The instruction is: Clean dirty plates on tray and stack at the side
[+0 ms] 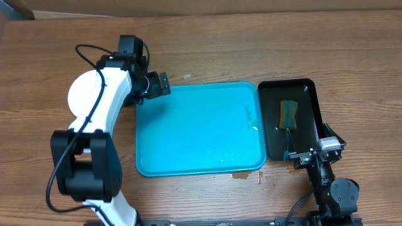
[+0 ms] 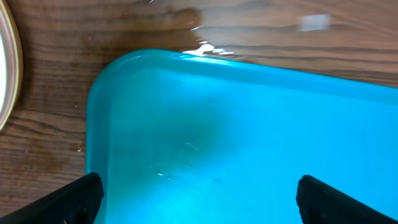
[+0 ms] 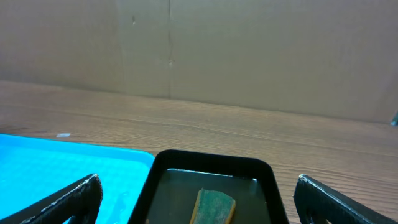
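Large turquoise rectangular plastic tray (image 1: 195,125) sits mid-way along the brown wooden counter (image 1: 251,44), bare of plates. Round white plate (image 1: 83,94) with a pale yellowish rim rests on the counter just off the tray's left edge, largely under the left arm (how many are stacked there, cannot tell).

Left pincer (image 1: 158,83) hovers over the tray's far-left corner, jaws wide, holding nothing. The plate lies toward the counter's left edge from it, so this arm is much the nearer.

Right pincer (image 3: 198,190), also wide and empty, hangs at the near end of the narrow black tray (image 1: 303,94), just beside the turquoise tray's right edge. Yellow-green sponge (image 1: 288,113) lies straight ahead, long axis pointing away.

Judgement: clearing looks done.
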